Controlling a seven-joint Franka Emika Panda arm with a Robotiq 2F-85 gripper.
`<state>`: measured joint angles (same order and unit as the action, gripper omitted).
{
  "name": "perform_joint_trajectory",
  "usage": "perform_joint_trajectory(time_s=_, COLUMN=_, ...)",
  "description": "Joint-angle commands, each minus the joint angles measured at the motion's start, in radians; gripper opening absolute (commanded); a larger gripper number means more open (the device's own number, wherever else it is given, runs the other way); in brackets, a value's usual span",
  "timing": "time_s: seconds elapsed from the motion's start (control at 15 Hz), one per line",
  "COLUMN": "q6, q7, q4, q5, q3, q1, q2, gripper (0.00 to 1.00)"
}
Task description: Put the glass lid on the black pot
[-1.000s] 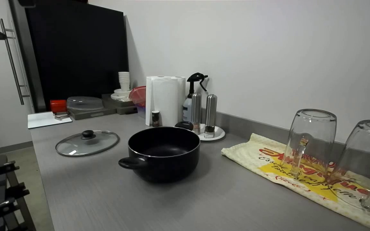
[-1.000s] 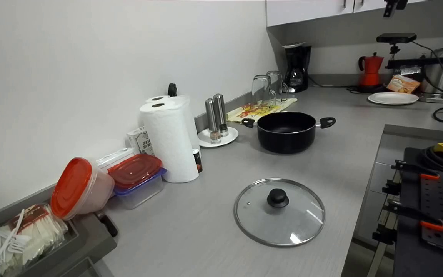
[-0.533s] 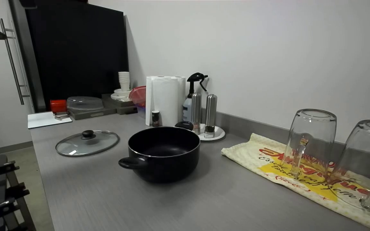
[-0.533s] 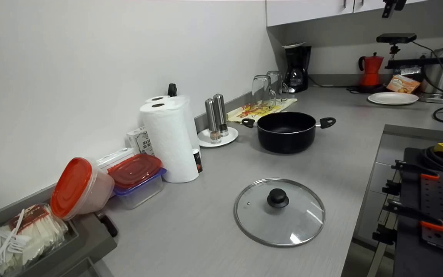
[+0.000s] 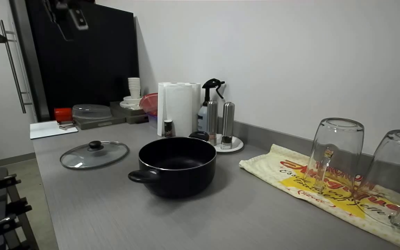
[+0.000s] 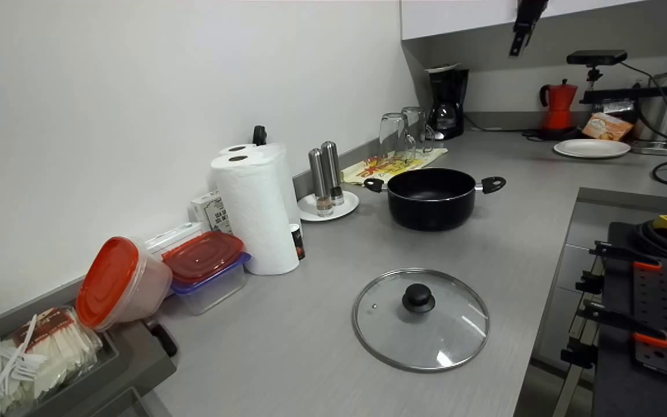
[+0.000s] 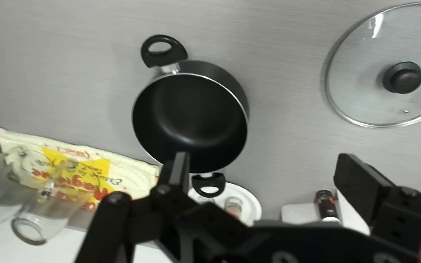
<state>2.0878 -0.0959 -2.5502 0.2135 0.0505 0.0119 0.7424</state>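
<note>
The glass lid [image 5: 97,158] lies flat on the grey counter, knob up; it also shows in an exterior view [image 6: 394,324] and at the right of the wrist view [image 7: 367,84]. Its black knob [image 7: 403,77] points up. The black pot [image 5: 182,182] stands upright and uncovered beside the lid, apart from it; it also shows in an exterior view [image 6: 431,214] and in the wrist view [image 7: 192,109]. My gripper [image 7: 263,160] is open and empty, high above the counter. It shows at the top edge in both exterior views [image 5: 75,33] [image 6: 520,40], well above lid and pot.
Paper towel rolls [image 6: 255,214] and two metal grinders [image 5: 227,121] on a white plate [image 6: 345,204] stand along the wall. Upturned glass mugs [image 5: 339,149] stand on a printed cloth [image 5: 262,165]. Plastic containers [image 6: 125,284] line the wall. The counter's front edge [image 6: 536,341] is near the lid.
My gripper has come down and further into both exterior views, moving left in one where it was at the top right. The lid and the pot have not moved.
</note>
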Motion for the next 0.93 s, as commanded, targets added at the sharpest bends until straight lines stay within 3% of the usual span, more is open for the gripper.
perform_joint_trajectory(time_s=0.0, q6=0.108, q7=-0.004, q4=0.013, q5=-0.077, q3=-0.045, q1=-0.084, q2=-0.122, gripper=1.0)
perform_joint_trajectory(time_s=0.87, q6=0.372, q7=-0.075, q4=0.007, q5=-0.293, q3=-0.202, q1=-0.303, q2=-0.612, gripper=1.0)
